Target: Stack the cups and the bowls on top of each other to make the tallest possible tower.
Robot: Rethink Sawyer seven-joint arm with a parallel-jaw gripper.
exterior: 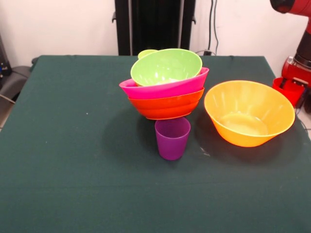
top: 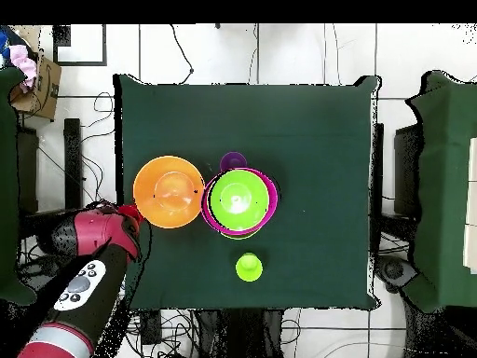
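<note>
The tower [exterior: 165, 90] stands mid-table: a red-orange bowl [exterior: 167, 108] at the bottom, a pink bowl [exterior: 163, 89] in it and a lime green bowl [exterior: 167, 66] tilted on top. From overhead the tower [top: 239, 200] shows mostly lime green. A purple cup [exterior: 172, 138] [top: 233, 162] stands upright close against its front. A lime green cup [exterior: 146, 52] [top: 249, 268] stands behind it, mostly hidden. A large orange bowl [exterior: 249, 112] [top: 169, 192] sits alone to the right. My arm's end [exterior: 297, 73] [top: 126, 224] hangs off the table's right side, above a red thing [exterior: 287, 90].
The red and black arm [top: 84, 280] lies outside the table's edge beside the orange bowl. The black pedestal [exterior: 154, 24] stands behind the table. Cables and furniture surround the green table [exterior: 73, 145]. I cannot tell whether the red thing is a cup or a bowl.
</note>
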